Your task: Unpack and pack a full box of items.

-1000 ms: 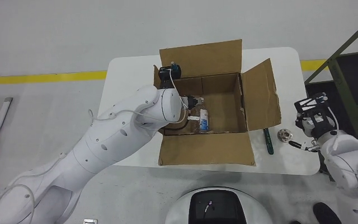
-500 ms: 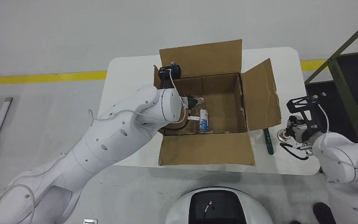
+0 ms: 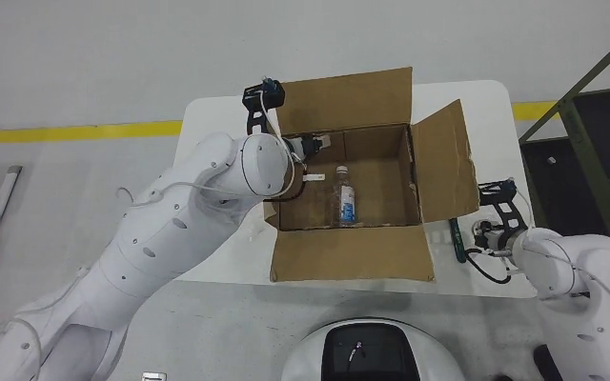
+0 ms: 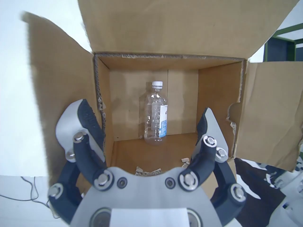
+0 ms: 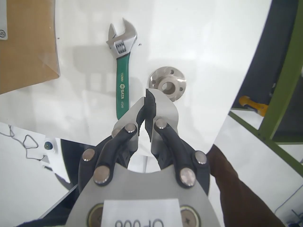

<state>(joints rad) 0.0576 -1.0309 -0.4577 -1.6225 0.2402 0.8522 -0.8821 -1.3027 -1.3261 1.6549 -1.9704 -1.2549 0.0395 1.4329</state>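
Note:
An open cardboard box (image 3: 348,252) stands on the white table (image 3: 219,124). On its floor lies a clear plastic bottle (image 3: 345,202) with a white cap, also visible in the left wrist view (image 4: 156,119). My left gripper (image 3: 313,148) hangs open over the box's left rim (image 4: 145,108), holding nothing, well apart from the bottle. Right of the box, my right gripper (image 5: 147,100) is shut and empty, low over the table (image 3: 483,231). Its tips are just short of a metal flange (image 5: 167,85) and beside a green-handled wrench (image 5: 122,72).
All of the box's flaps (image 3: 443,162) stand open, the right one leaning toward the wrench (image 3: 457,240). The box's rim is torn in places. A green metal frame (image 3: 581,124) stands off the table's right edge.
My left arm has pulled up and back out of the box toward its far left corner, leaving the bottle lying there. My right arm has swung in toward the flange and wrench.

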